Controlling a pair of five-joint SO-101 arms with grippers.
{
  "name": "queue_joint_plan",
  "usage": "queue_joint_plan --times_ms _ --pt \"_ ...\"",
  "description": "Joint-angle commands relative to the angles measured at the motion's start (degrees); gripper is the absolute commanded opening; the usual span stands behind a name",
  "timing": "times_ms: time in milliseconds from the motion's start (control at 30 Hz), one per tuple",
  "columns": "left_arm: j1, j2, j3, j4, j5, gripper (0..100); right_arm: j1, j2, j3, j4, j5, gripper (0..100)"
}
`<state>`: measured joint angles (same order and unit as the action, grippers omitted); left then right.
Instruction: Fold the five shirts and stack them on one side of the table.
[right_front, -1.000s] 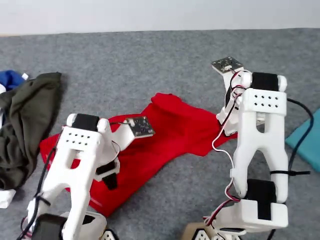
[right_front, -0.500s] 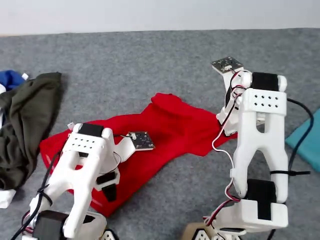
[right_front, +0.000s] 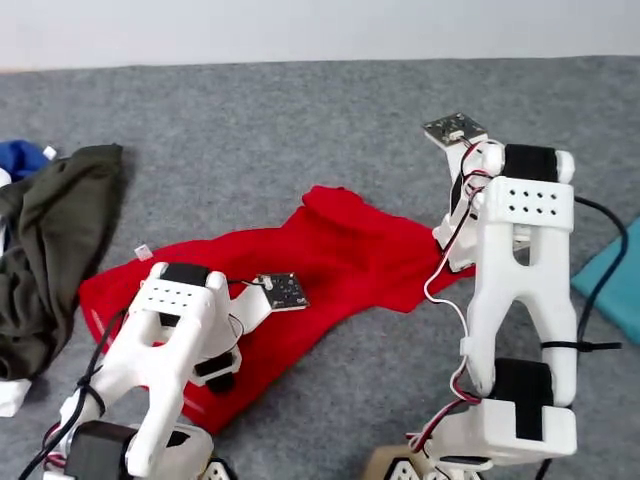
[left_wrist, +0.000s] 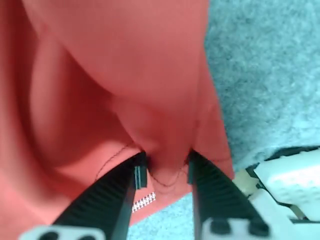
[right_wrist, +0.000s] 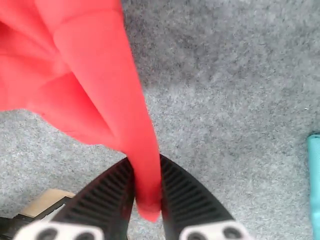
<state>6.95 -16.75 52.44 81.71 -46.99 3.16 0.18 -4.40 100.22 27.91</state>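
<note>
1. No text, number or sign is showing clearly enough to be read in any view.
2. A small white label (left_wrist: 144, 201) is lying on the red shirt (left_wrist: 115, 75) near its hem, and its marks are appearing only as tiny dots.
3. A small white tag (right_front: 143, 252) is sticking out at the shirt's edge, too small to read.

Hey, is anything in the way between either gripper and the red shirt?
Nothing visible does. The left gripper is closing on cloth of the red shirt, and the right gripper has cloth of the red shirt pinched between its jaws.
</note>
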Motion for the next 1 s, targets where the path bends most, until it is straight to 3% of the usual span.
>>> queue_joint_plan --times_ms 0,167,333,500,700,967 --pt "0.6 -0.4 -2.5 2.5 -0.2 7 0.7 -2.6 -2.6 1.2 0.0 0.9" --pt "0.2 -0.5 -10.3 10.9 0.5 0 0.8 -3.3 -3.1 1.7 0.2 0.9" --pt "0.2 -5.0 -23.9 18.6 7.7 0 0.8 -9.9 -3.1 1.8 0.4 0.9" --pt "0.6 -16.3 -39.9 18.5 15.9 0 0.8 -18.1 -3.1 1.5 0.1 0.9" --pt "-3.3 -18.7 -54.4 18.0 25.5 0 2.9 -25.9 -3.1 1.0 -4.0 0.9" --pt "-9.8 -20.9 -70.6 15.6 26.2 0 4.8 -36.4 -3.1 0.5 -7.3 0.9"
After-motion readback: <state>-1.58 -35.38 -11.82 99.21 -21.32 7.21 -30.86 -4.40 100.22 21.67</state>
